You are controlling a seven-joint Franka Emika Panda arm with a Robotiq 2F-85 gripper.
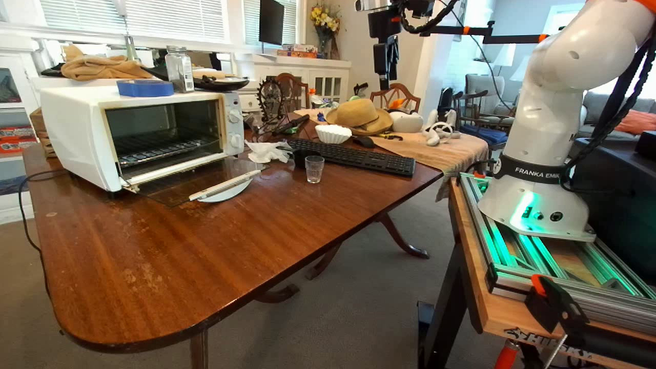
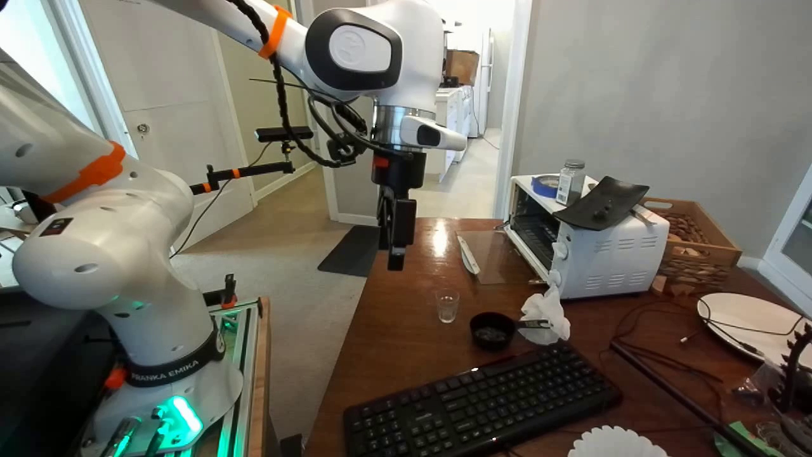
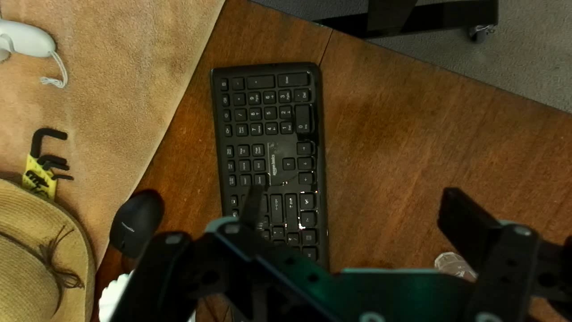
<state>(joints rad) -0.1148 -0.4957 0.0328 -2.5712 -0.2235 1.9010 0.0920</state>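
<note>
My gripper (image 3: pixel 353 194) is open, its two black fingers wide apart with nothing between them. It hangs pointing down above the wooden table in an exterior view (image 2: pixel 396 251) and also shows at the top of an exterior view (image 1: pixel 384 77). Below it in the wrist view lie a black keyboard (image 3: pixel 272 152) and bare wood. A small clear glass (image 3: pixel 452 264) is partly hidden behind the right finger there; it stands upright on the table in both exterior views (image 1: pixel 314 170) (image 2: pixel 447 306). A small black pan (image 2: pixel 492 331) stands beside the glass, next to crumpled white paper (image 2: pixel 547 315).
A white toaster oven (image 1: pixel 77 133) has its glass door lowered onto the table. Blue tape (image 1: pixel 146 88), a glass jar (image 1: pixel 179 70) and a black dish (image 2: pixel 602 203) sit on it. A mouse (image 3: pixel 137 221), straw hat (image 3: pixel 27 264) and white fluted bowl (image 1: pixel 333 134) lie near the keyboard.
</note>
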